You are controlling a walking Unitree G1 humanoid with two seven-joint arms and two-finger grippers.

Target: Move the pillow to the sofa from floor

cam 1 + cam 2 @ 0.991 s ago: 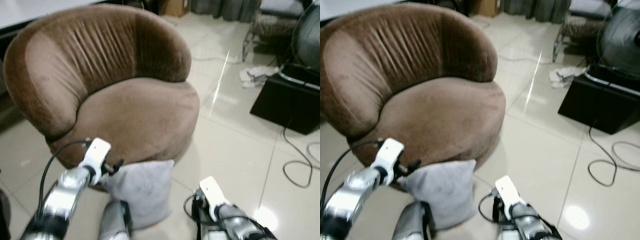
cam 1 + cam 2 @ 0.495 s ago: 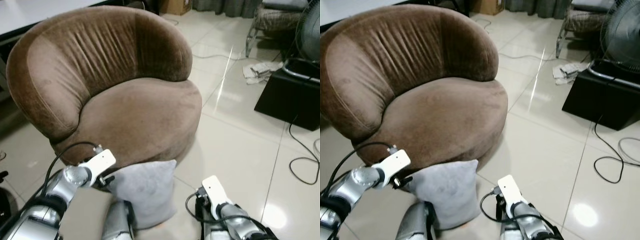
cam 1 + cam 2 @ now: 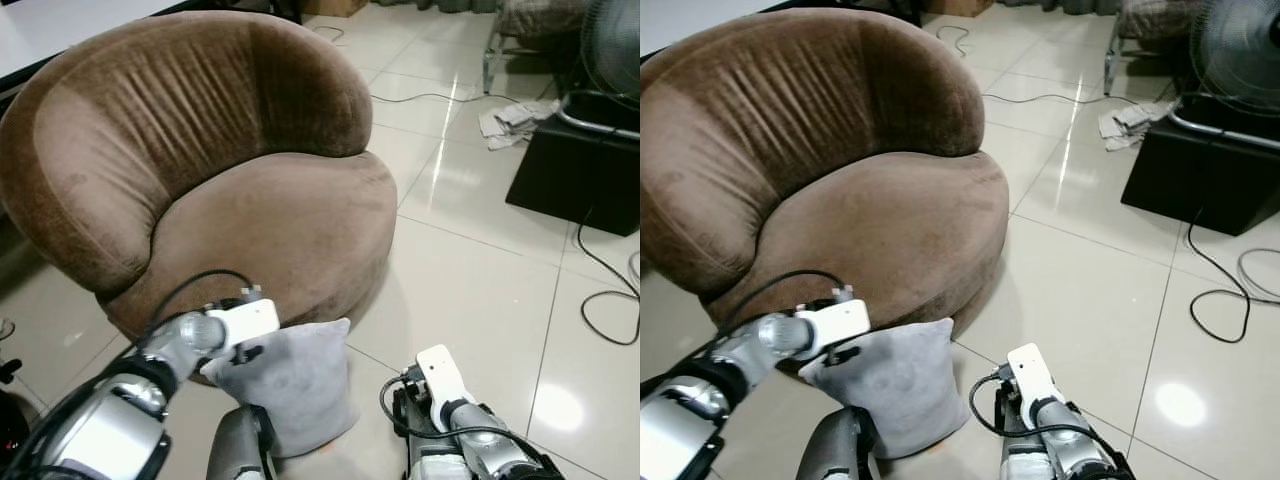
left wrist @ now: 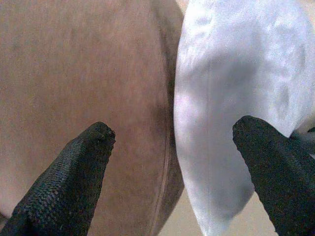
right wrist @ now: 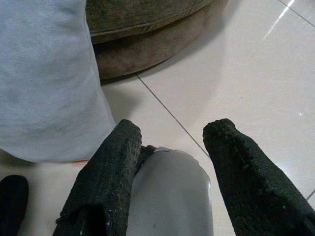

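Left gripper (image 4: 172, 142) hangs spread open at the seam between the brown sofa (image 3: 200, 170) and the grey pillow (image 3: 290, 385). That pillow stands on the tiled floor (image 3: 480, 290), leaning against the sofa's base. Right gripper (image 5: 170, 147) is low beside it, fingers apart, holding nothing.

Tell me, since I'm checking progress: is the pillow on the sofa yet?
No. The grey pillow stands on the floor tiles, leaning against the brown sofa's base.
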